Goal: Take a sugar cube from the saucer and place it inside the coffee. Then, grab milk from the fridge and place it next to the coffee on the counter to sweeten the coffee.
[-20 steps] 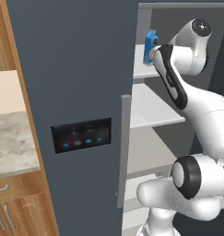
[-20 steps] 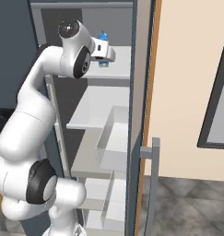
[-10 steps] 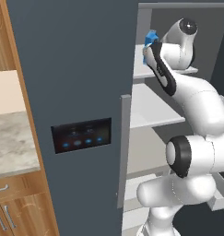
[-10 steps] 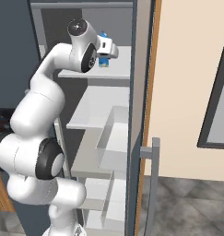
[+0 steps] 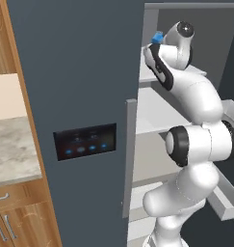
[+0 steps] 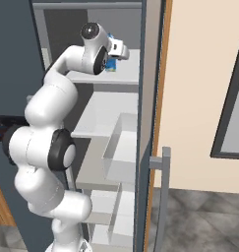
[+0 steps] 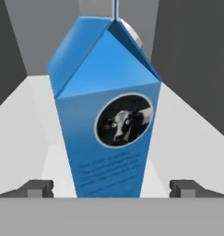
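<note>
The milk (image 7: 106,115) stood upright on a pale fridge shelf (image 7: 21,133), cow mark facing the camera, between the spread fingertips (image 7: 38,188) of the hand (image 7: 111,189).

The left base view looks from behind the arm toward the fridge (image 5: 84,96), its door at 9 o'clock. The right base view faces the same shelves (image 6: 111,115) from the other side. The hand view sits close before the milk (image 7: 109,110).
</note>
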Controlling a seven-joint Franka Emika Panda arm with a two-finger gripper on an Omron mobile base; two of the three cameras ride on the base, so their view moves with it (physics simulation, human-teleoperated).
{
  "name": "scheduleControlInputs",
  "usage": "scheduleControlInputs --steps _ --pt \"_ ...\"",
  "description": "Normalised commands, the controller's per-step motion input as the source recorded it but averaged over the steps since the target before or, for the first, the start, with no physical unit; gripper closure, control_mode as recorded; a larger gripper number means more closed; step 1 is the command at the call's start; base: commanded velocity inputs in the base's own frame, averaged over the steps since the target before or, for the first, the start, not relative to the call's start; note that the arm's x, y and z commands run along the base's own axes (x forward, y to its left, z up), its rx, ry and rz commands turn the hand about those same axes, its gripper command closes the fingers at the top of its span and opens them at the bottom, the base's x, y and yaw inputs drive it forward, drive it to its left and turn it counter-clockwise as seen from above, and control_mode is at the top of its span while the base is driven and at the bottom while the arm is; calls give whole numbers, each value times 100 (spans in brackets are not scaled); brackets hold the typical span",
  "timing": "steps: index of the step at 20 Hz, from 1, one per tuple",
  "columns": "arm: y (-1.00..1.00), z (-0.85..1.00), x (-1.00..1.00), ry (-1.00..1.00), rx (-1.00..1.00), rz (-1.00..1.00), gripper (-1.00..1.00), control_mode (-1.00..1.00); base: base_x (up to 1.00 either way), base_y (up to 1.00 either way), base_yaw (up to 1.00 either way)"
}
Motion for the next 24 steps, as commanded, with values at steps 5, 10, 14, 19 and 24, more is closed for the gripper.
scheduleControlInputs --steps 5,10,14,19,24 --pt "0 0 30 0 0 2 -100 -100 0 0 0" --pt "0 0 33 0 0 3 -100 -100 0 0 0" --pt "0 0 9 0 0 2 100 -100 0 0 0" --pt "0 0 -11 -3 0 0 100 -100 0 0 0" --pt "8 0 -89 -21 0 0 100 -100 0 0 0"
